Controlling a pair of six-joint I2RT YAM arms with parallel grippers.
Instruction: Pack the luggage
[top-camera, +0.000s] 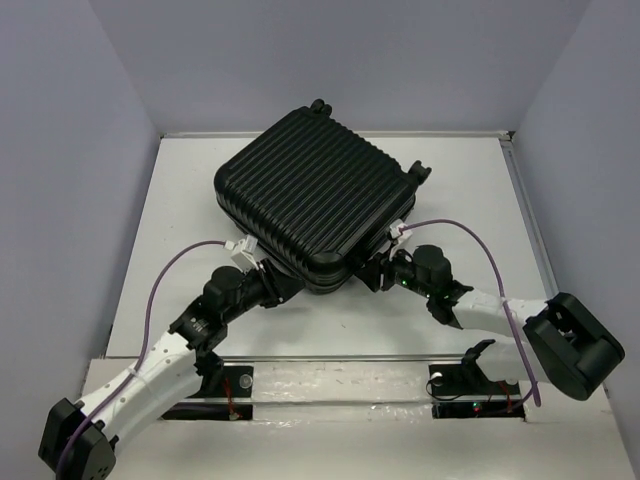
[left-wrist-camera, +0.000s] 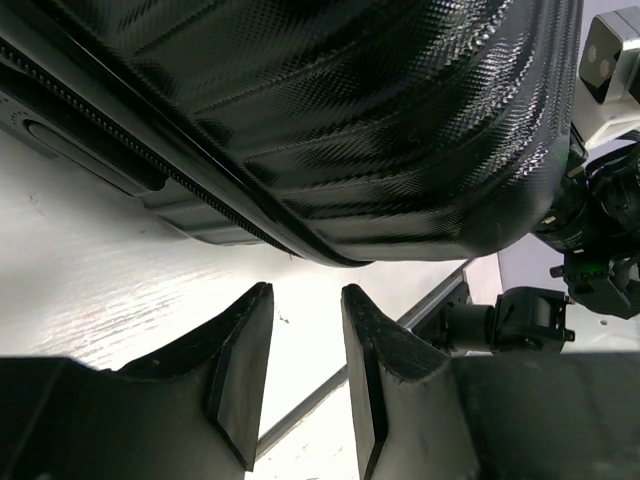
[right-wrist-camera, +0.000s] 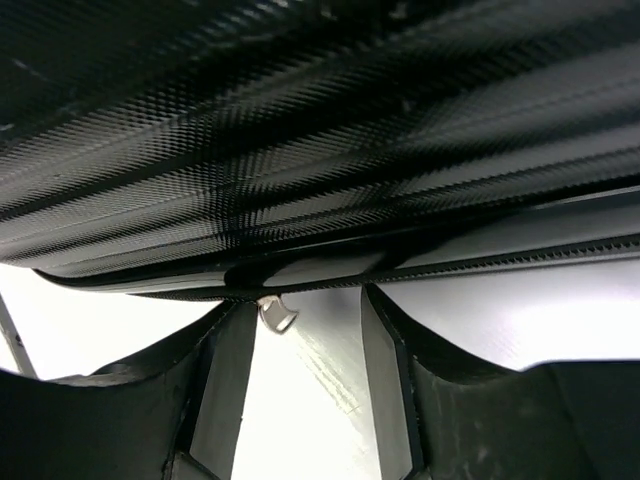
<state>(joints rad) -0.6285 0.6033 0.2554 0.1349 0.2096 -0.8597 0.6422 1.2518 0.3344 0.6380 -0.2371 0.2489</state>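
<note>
The luggage (top-camera: 315, 192) is a large black ribbed hard-shell suitcase lying closed on the white table, one corner toward me. My left gripper (top-camera: 283, 290) is at its near left edge, open and empty; in the left wrist view its fingertips (left-wrist-camera: 258, 312) sit just below the shell (left-wrist-camera: 330, 120) and zipper seam. My right gripper (top-camera: 373, 277) is at the near right edge, open; in the right wrist view its fingertips (right-wrist-camera: 225, 330) reach up to the zipper seam (right-wrist-camera: 480, 262), with a small metal zipper pull (right-wrist-camera: 277, 315) hanging between them, not gripped.
White table (top-camera: 180, 260) with grey walls on three sides. A clear rail (top-camera: 330, 358) runs along the near edge by the arm bases. The right arm (left-wrist-camera: 600, 220) shows in the left wrist view.
</note>
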